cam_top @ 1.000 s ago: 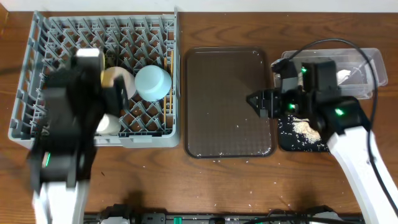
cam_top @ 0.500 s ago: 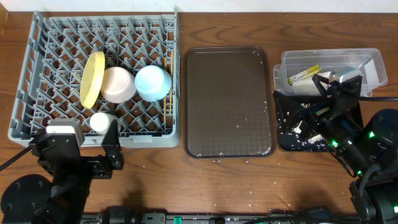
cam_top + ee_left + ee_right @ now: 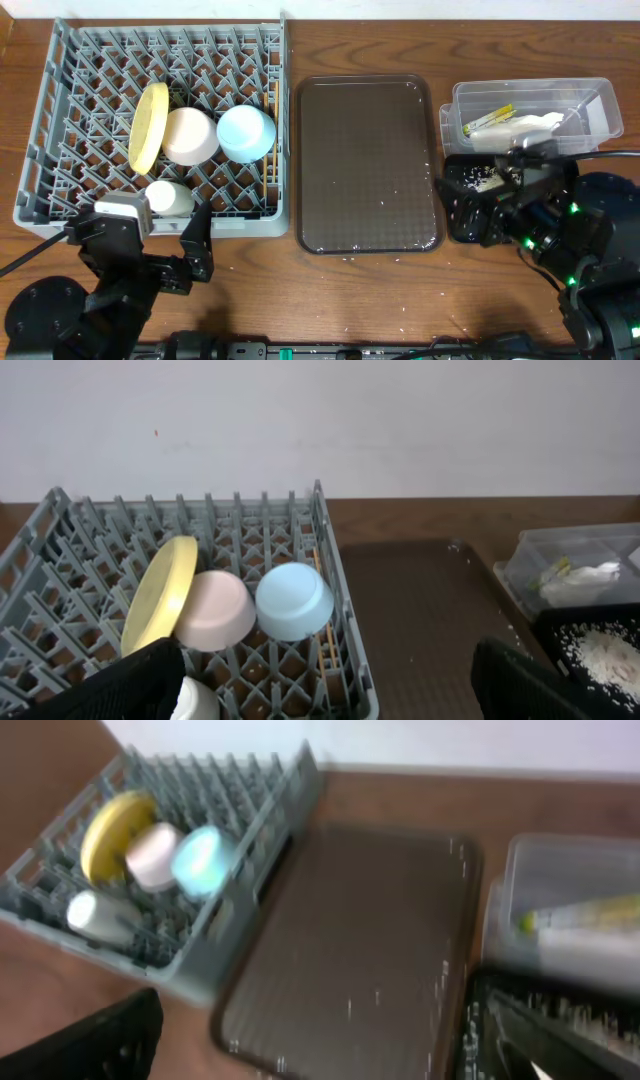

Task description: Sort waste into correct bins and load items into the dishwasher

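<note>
Two nearer the front edge: left tool (image 3: pixel 142 245), right tool (image 3: pixel 490 212).

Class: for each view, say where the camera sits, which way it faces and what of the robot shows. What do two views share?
Overhead: above the table, looking down on dish rack, brown tray and clear tub; both arms at the bottom edge.
Left wrist: at the front edge, facing the back wall over the rack; left tool's fingers in both bottom corners.
Right wrist: tilted down across the brown tray toward the rack; both fingers show.
Shared: both wrist views show the yellow plate.
</note>
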`<state>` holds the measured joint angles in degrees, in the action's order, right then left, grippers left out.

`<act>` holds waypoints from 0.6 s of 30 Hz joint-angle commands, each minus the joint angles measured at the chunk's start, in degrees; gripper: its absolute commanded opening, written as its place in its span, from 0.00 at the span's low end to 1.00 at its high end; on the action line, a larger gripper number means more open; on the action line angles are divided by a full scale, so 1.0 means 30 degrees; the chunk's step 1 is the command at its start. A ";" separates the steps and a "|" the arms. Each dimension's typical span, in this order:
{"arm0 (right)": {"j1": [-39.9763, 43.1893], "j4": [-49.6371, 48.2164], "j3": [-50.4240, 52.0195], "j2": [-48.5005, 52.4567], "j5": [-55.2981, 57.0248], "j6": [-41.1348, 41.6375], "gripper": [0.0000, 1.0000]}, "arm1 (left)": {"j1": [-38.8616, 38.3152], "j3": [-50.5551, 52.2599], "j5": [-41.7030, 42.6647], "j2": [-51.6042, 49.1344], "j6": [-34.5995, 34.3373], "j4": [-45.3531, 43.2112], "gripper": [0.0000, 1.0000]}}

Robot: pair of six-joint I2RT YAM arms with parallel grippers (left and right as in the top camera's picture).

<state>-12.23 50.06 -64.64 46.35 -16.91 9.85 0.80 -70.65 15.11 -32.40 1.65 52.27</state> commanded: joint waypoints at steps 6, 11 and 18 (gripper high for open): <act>0.0131 -0.0517 0.1537 -0.1909 0.3512 -0.3577 0.99 | -0.0007 0.0015 0.0306 -0.0109 -0.0087 0.1027 0.92; 0.0226 -0.7322 0.6608 -0.4575 0.3628 -0.7373 0.99 | -0.0007 0.0015 0.0313 -0.0109 -0.0087 0.1508 0.92; 0.0597 -1.0127 1.3034 -0.9224 0.3628 -0.6513 0.99 | -0.0007 0.0015 0.0306 -0.0109 -0.0087 0.1508 0.93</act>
<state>-11.90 22.20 -32.73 25.19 -6.98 -8.40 0.80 -70.63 15.14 -32.49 1.52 56.77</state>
